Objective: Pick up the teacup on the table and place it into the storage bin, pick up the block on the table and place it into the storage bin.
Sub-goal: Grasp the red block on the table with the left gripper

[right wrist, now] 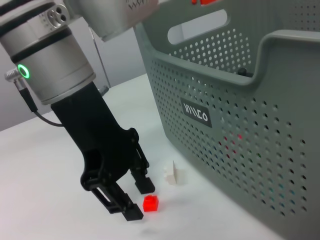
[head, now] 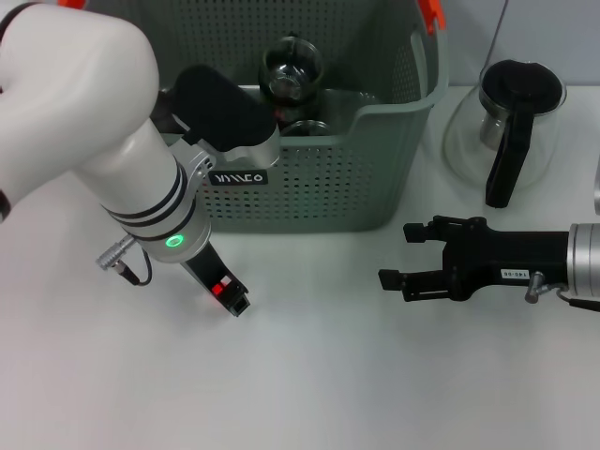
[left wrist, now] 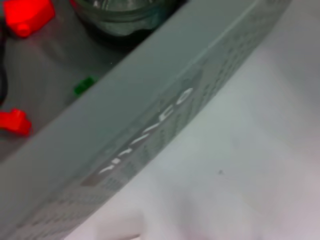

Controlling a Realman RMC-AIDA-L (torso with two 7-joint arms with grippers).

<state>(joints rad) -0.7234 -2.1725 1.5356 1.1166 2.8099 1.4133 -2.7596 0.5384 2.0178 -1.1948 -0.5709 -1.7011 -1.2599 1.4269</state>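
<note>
Small red plastic block [right wrist: 150,203] sits between the left gripper's [right wrist: 137,200] parted jaws, lower centre; square up before clamping. Right gripper [head: 405,255] idles, jaws apart.

The left arm [head: 84,122] is glossy white with black bands, a green-lit ring [head: 174,241], a grey cable plug, and a black end effector [right wrist: 137,197]. The right end effector [head: 398,255] is black on a silver wrist cuff [head: 583,258].

surface: plain white, evenly lit | backdrop: pale grey wall [right wrist: 120,55], possibly | floor: unseen
</note>
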